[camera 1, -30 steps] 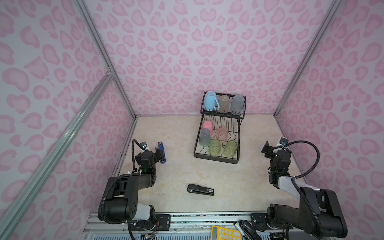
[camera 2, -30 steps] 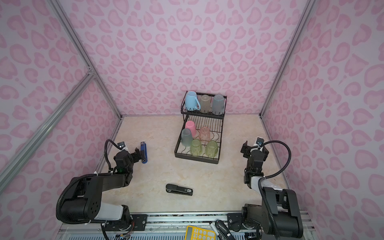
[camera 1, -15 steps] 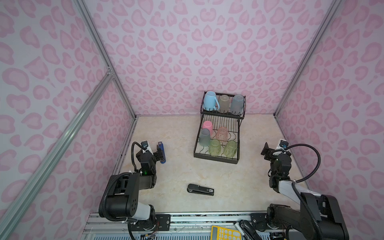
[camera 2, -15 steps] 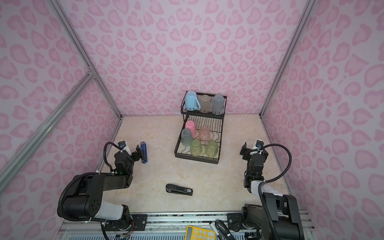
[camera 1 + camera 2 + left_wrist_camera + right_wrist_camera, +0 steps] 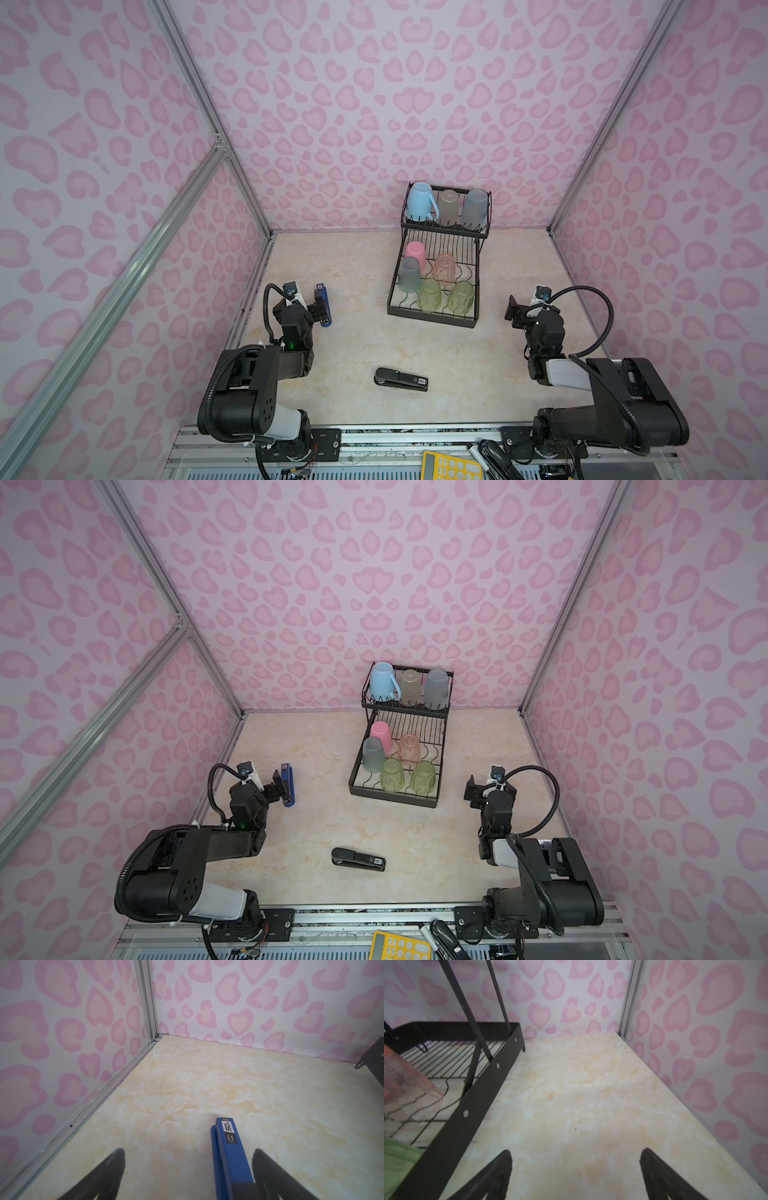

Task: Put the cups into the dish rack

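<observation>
The black wire dish rack [image 5: 432,320] [image 5: 392,801] stands at the back middle of the table. On its raised shelf are a light-blue mug [image 5: 419,201], a tan cup [image 5: 448,207] and a blue-grey cup [image 5: 473,209]. The lower tray holds a pink cup [image 5: 415,252], a blue-grey cup [image 5: 409,274], a pinkish ribbed cup [image 5: 444,266] and two green cups [image 5: 429,294] [image 5: 460,296]. All are upside down. My left gripper [image 5: 314,308] [image 5: 188,1150] is open, low at the left. My right gripper [image 5: 516,309] [image 5: 576,1151] is open and empty, just right of the rack [image 5: 467,1105].
A blue stapler [image 5: 323,305] [image 5: 229,1153] lies on the table between my left fingers, close to one of them. A black stapler [image 5: 401,379] [image 5: 358,859] lies front centre. Pink walls close in on three sides. A yellow calculator [image 5: 451,467] sits by the front rail.
The left arm has barely moved. The right gripper has drifted slightly left and nearer. Both grippers stay open and the cups have not moved.
</observation>
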You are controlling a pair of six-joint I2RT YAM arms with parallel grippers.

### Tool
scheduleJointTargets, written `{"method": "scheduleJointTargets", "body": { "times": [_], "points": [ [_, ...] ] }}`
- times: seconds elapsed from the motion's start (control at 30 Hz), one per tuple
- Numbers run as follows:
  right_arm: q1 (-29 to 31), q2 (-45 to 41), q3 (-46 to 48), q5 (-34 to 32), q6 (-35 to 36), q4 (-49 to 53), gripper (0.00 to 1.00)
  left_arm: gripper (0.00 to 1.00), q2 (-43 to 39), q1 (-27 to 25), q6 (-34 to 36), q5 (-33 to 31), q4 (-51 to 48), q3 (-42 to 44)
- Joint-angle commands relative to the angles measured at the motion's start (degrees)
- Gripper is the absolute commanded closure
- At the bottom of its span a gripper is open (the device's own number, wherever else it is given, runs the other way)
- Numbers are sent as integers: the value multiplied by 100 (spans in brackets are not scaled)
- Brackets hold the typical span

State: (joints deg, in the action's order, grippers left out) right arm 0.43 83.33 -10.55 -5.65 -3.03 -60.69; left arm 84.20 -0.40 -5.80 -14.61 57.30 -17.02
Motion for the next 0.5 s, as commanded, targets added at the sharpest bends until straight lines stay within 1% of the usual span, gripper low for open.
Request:
{"method": "scheduleJointTargets", "body": {
  "times": [0.0,0.03,0.1,0.17,0.2,0.27,0.3,0.37,0.43,0.47],
  "points": [
    [138,881,223,-412,264,-2295,3,3,21,1,40,-31,220,-30],
    [178,926,258,-452,302,-2335,3,3,20,3,41,-32,212,-32],
    [159,508,-43,-476,217,-1119,3,3,25,-1,42,-24,211,-25],
    [87,508,-696,-442,105,136,3,3,23,2,46,-26,210,-29],
    [51,576,-901,-407,76,384,3,3,25,2,37,-25,203,-29],
    [-3,618,-753,-248,96,2,1,3,23,-2,44,-31,208,-29],
    [10,682,-690,-271,94,-234,1,3,25,-1,44,-33,209,-32],
    [10,614,-749,-266,95,19,1,3,25,-1,49,-31,209,-25],
    [16,670,-698,-285,101,-189,1,3,23,-3,47,-30,224,-28],
    [11,619,-704,-282,101,-101,1,3,26,-2,44,-26,207,-36]
  ]
}}
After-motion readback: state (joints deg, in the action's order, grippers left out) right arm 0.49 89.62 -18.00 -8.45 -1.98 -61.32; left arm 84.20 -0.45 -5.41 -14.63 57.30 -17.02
